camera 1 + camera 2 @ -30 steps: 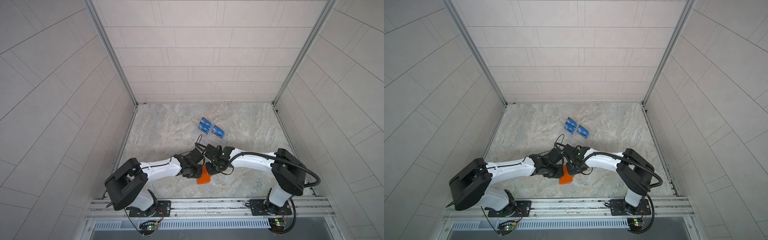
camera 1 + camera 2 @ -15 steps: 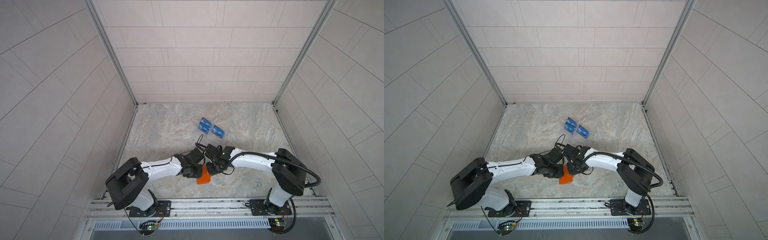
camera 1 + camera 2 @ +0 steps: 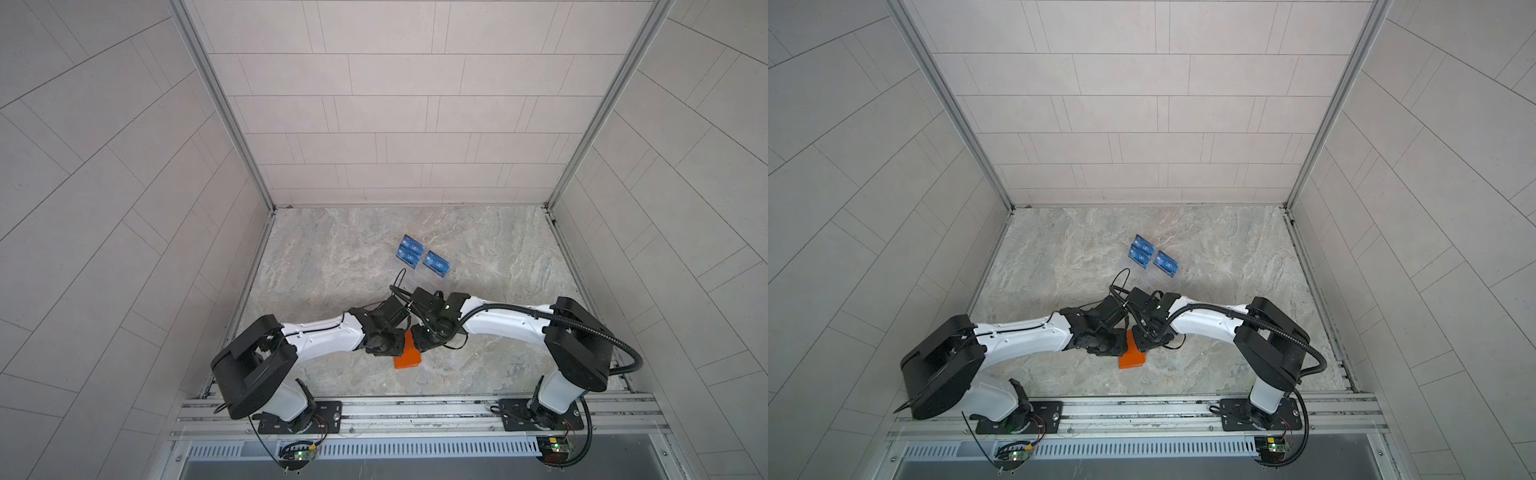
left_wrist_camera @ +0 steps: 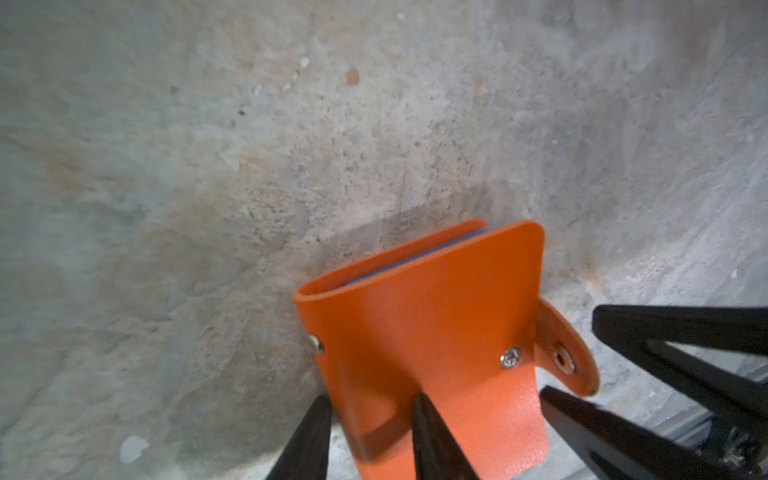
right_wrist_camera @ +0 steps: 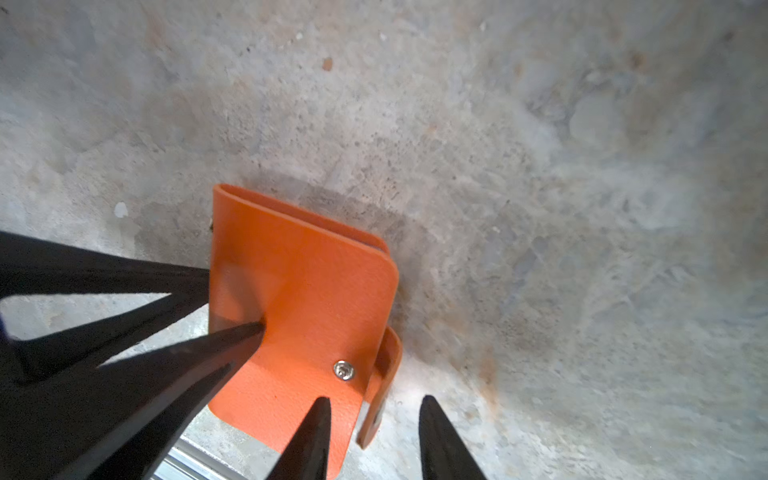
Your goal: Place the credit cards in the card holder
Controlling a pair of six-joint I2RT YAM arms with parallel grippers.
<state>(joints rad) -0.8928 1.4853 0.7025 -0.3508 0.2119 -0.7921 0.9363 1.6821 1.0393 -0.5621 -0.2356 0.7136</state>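
The two black tapered fingers [image 4: 434, 440] of the left gripper [image 4: 372, 399] are clamped on the bright orange, leather-like, book-style card holder [image 4: 424, 316]. In the left wrist view one finger lies on the upper cover and the other runs beside the folded spine edge. The holder stretches away beyond their tips over the mottled grey stone tabletop [image 4: 249, 166]. A pale bluish layer shows between the covers at the end farthest from these fingers. The rounded orange snap tab [image 4: 567, 353] sticks out on the side away from the spine, between the tips of the right gripper [image 4: 569, 353].

In the right wrist view the right fingers stand apart with the tab between them, and bare tabletop shows between the tab and the outer finger. The inner finger crosses the cover's corner near the silver snap stud [image 5: 344, 370]; whether it touches cannot be told. One left fingertip presses a dent into the cover, and the other passes behind the holder.

In both top views the two wrists meet over the holder and hide the fingertips. Three blue rectangular plastic credit cards [image 3: 436, 263] [image 3: 1166, 262] with white lettering lie well beyond the fingers, toward the back wall.
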